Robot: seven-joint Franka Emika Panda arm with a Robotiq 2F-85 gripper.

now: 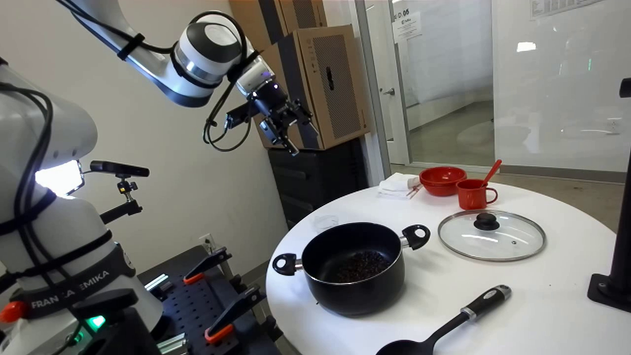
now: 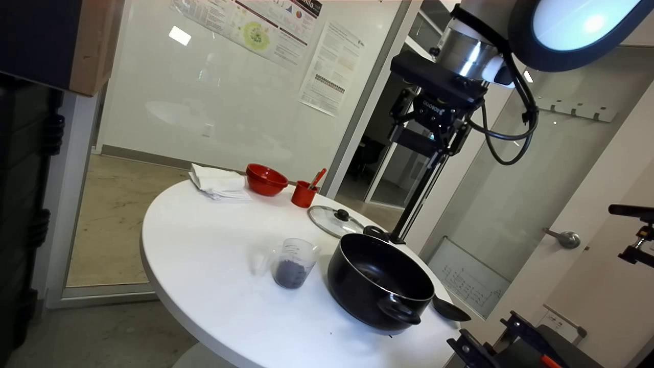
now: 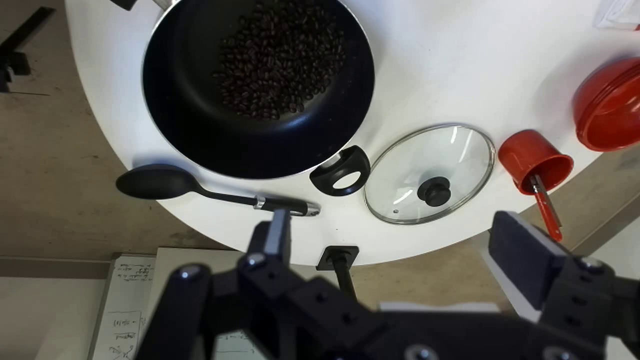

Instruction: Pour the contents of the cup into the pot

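End effector (image 1: 305, 142) spread; 1 pot (image 1: 362, 294), 1 meas. cup (image 2: 296, 259).

Pot (image 1: 356, 296) is sitting between the measuring cup (image 2: 298, 252) and the spoon (image 3: 175, 182), lid (image 1: 489, 231) lying over by the mug (image 1: 472, 195).

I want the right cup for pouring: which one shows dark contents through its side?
The clear measuring cup beside the black pot: its dark contents show through. The red mug is opaque, with a red-handled utensil leaning in it.
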